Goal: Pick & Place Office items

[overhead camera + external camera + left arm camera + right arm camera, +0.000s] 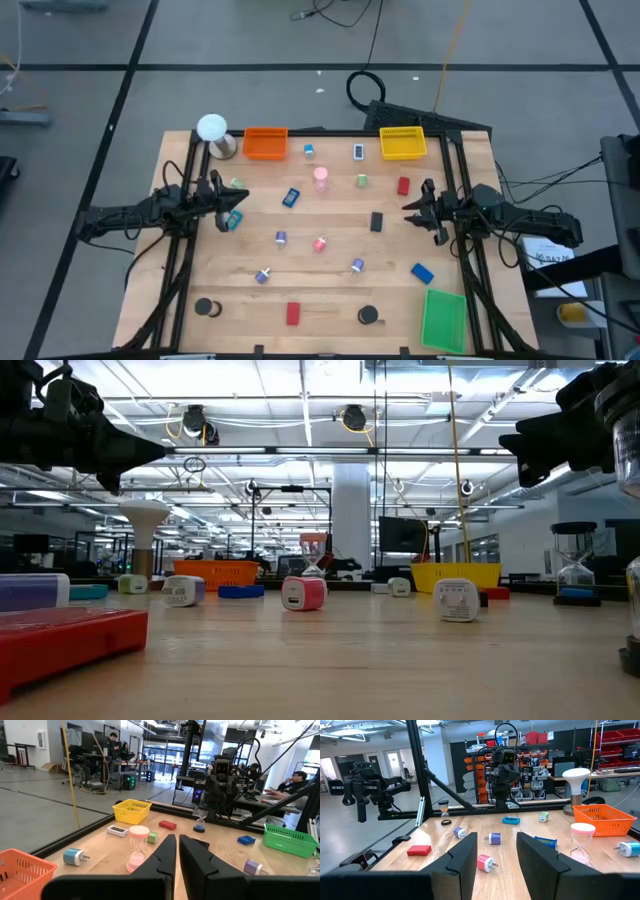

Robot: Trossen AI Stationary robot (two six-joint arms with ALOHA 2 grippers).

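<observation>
Both grippers hover empty, left gripper fingers pressed together, right gripper fingers parted; descending pinched, the left could shove the nearby blue rectangular block ahead of it.

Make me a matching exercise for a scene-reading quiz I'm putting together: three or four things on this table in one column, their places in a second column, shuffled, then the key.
Things
1. orange tray
2. yellow tray
3. green tray
4. white ball lamp

Places (as seen in the overhead view)
A. near edge of the table, right corner
B. far edge, just left of the orange tray, at the left corner
C. far edge, towards the right
D. far edge, towards the left, beside the ball lamp

Pairs: 1-D, 2-C, 3-A, 4-B
</observation>
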